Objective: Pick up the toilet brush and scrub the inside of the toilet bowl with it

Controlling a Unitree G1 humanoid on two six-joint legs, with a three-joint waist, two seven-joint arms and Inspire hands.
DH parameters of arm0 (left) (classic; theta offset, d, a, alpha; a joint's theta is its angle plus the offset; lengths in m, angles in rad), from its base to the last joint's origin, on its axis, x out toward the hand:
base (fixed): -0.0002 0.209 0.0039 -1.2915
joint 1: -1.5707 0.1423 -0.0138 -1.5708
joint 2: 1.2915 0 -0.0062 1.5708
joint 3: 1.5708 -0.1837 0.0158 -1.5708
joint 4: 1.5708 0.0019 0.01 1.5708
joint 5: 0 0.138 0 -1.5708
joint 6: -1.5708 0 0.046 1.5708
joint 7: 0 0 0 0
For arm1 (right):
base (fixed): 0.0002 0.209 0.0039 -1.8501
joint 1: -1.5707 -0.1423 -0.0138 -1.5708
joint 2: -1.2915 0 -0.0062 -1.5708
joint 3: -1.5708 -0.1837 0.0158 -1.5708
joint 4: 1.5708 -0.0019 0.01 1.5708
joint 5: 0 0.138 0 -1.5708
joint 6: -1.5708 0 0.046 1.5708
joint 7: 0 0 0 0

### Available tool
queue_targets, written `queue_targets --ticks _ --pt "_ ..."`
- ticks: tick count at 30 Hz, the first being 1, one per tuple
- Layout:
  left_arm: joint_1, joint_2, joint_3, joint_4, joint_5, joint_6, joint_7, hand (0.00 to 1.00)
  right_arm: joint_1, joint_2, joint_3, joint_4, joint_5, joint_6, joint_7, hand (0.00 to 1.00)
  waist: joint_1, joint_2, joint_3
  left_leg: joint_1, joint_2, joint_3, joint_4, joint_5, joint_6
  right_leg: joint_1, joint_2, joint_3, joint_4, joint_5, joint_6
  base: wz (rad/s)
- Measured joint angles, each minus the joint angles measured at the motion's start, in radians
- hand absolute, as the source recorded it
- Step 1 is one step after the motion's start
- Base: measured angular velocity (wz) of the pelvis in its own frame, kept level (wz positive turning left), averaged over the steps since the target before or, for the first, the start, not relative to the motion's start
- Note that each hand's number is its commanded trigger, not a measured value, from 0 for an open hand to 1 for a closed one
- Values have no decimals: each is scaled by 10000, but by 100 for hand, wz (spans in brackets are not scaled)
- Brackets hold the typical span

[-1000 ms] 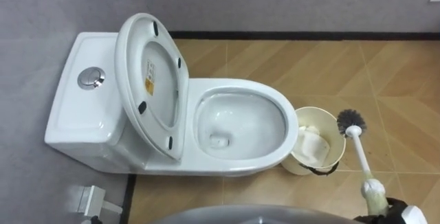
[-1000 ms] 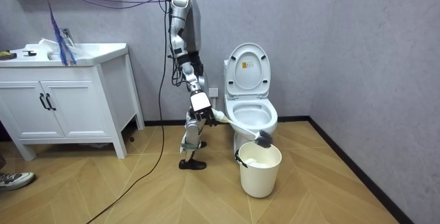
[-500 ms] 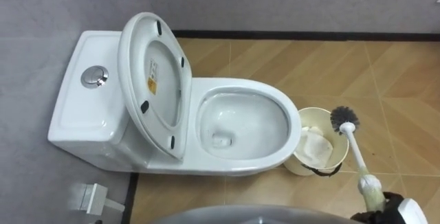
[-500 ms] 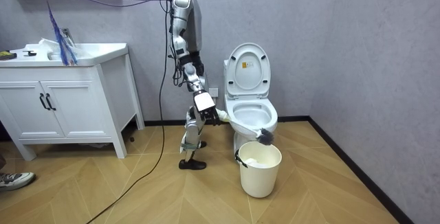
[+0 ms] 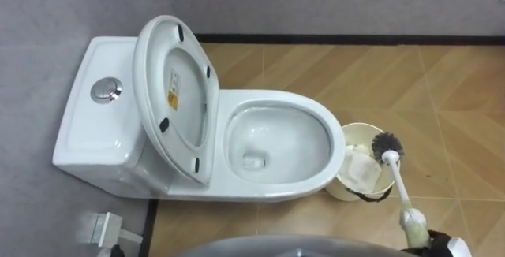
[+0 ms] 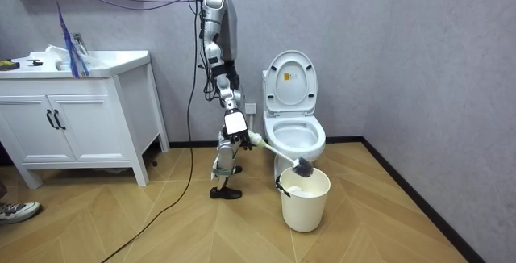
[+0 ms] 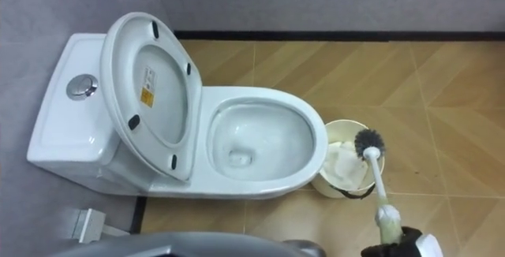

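Robot's standing side-on to the toilet point(image 6: 294, 134), vanity cabinet point(image 6: 81, 126) at its back, right hand point(image 7: 397, 247) held low with the fingers curled round the pale grip end of the toilet brush point(image 7: 377, 182). From those fingers the white handle slants down and away. The dark bristle head sits out beyond them, over the rim of the cream bucket point(image 5: 345, 191) on the fingers' side, with crumpled white stuff inside. The bucket stands on the floor point(image 5: 458, 91) just ahead of the fingers, hard by the bowl's front. Left of the fingers the bowl lies open, seat and lid point(image 5: 173, 91) tipped up against the tank point(image 5: 87, 131), 1 round flush button point(image 5: 104, 91) on top.
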Motion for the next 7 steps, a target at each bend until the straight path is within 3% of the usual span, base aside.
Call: queue_targets --ticks 7 --pt "220 -5 16 -45 16 -8 -40 0 -16 4 -229 396 889 163 374 0 -59 -25 3 -3 -6 -105 3 0 0 47 -4 -82 8 1 2 3"
